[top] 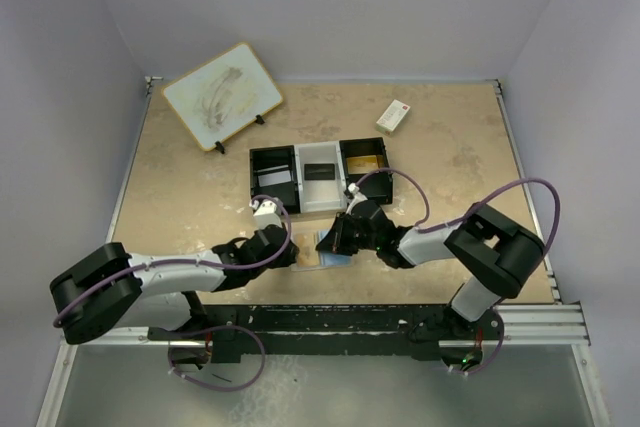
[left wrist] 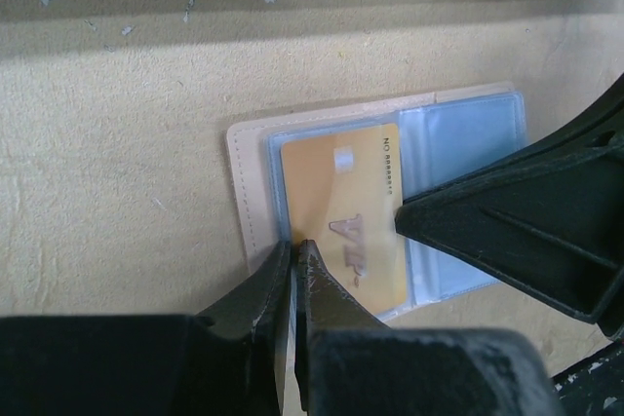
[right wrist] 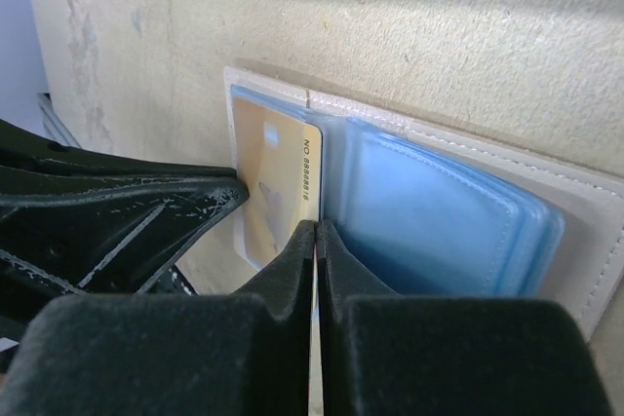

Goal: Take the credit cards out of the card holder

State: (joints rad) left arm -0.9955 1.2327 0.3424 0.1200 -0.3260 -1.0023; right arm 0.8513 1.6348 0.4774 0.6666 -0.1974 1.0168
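left gripper (left wrist: 294,252) on blue-lined card holder (left wrist: 458,143)

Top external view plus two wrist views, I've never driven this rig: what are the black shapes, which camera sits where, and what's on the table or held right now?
Two robot arms are bolted at the table's near edge. The top view looks down from above and behind them; they meet over the open card holder. Each wrist view looks along that arm's own black pair: left fingers, right fingers. Both pairs are closed at the edge of a gold card in the holder's pale blue sleeves; whether they pinch card or sleeve is unclear. Also on the table: a three-compartment tray, a small white box and a board on a stand.
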